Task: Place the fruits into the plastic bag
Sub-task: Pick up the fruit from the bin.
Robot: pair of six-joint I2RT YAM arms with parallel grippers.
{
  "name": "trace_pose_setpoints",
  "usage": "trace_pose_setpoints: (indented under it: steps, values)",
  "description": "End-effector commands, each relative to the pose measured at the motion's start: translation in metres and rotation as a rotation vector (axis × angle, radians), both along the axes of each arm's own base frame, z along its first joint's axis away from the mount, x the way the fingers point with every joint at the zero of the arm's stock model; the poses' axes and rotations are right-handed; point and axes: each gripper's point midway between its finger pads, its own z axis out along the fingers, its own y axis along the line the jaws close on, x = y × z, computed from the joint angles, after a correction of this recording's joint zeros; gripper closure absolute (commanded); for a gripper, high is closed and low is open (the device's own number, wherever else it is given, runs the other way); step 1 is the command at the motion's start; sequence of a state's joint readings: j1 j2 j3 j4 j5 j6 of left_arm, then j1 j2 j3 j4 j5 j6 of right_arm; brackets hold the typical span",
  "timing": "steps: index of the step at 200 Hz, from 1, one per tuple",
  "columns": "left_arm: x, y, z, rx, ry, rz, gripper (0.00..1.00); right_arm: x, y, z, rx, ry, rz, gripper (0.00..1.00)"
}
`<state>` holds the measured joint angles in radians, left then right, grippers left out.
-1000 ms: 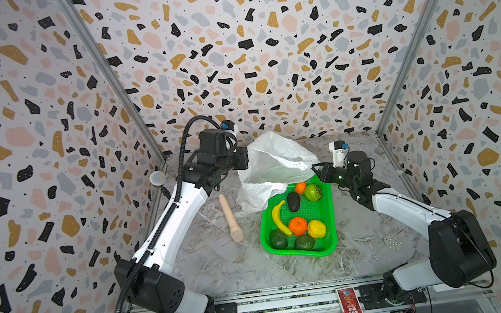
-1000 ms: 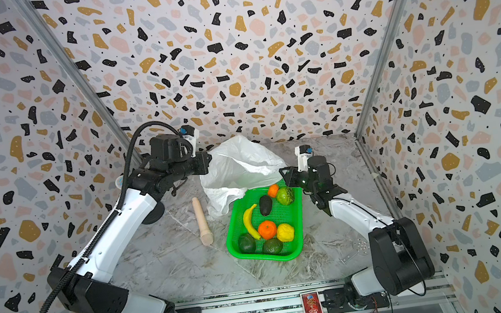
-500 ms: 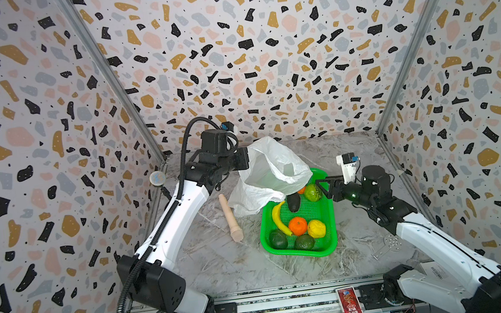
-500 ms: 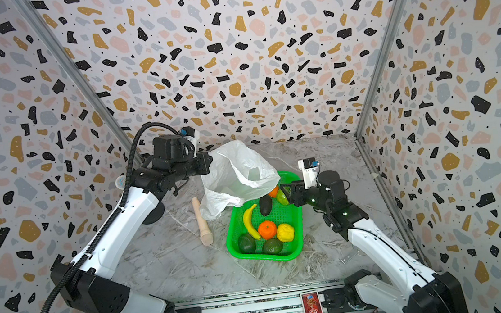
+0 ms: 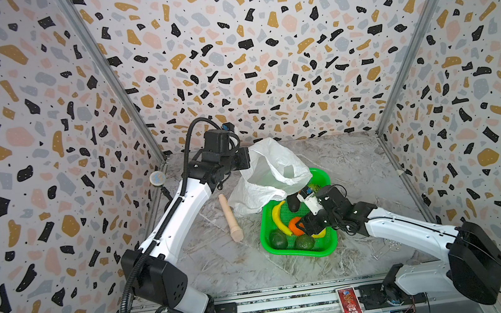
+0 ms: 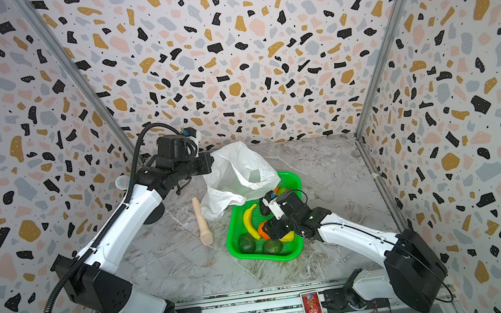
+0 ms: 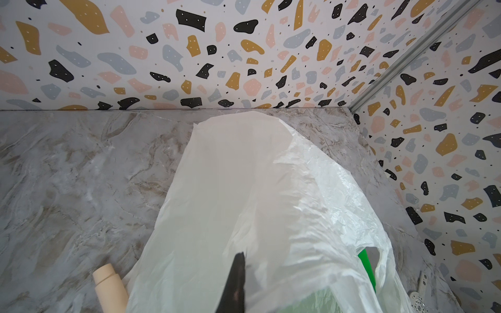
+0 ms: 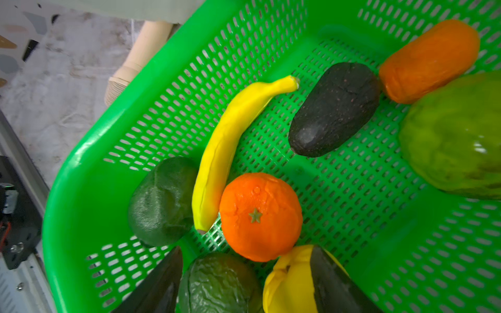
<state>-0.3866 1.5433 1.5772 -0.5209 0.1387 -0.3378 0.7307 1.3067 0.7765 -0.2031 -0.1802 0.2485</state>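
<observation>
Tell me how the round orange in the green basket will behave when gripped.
The round orange fruit with creased matte skin probably grips well: its surface looks dimpled, not glossy. Being round, it may roll across the green mesh plastic basket if nudged, though the curved yellow banana that appears to touch it should block that side.

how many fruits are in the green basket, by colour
yellow: 2, banana and lemon
orange: 2, round orange and long orange fruit
dark green: 2, avocados
blackish: 1, dark avocado
light green: 1, green fruit
total: 8
</observation>
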Motion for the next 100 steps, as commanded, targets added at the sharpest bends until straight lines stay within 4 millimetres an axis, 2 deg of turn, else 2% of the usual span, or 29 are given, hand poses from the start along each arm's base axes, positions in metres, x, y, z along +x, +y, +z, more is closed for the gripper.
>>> trace_pose_setpoints:
  steps: [1,10,16,28,58,100]
  values:
    - [0.003,0.003,0.010,-0.018,-0.032,0.016,1.00,0.010,0.002,0.006,-0.052,-0.040,-0.004,0.24]
    - [0.003,0.004,0.009,-0.016,-0.030,0.018,1.00,0.011,0.003,0.004,-0.066,-0.040,0.001,0.23]
    - [0.003,0.003,0.009,-0.016,-0.031,0.017,1.00,0.012,0.003,0.003,-0.076,-0.039,0.004,0.12]
    - [0.004,0.004,0.009,-0.013,-0.031,0.018,1.00,0.013,0.004,-0.001,-0.096,-0.032,0.010,0.07]
    - [0.005,0.007,0.010,0.003,-0.039,0.029,1.00,0.011,0.007,-0.014,-0.145,-0.008,0.028,0.07]
    - [0.005,0.008,0.007,0.015,-0.035,0.032,1.00,0.007,0.015,-0.028,-0.186,0.010,0.055,0.13]
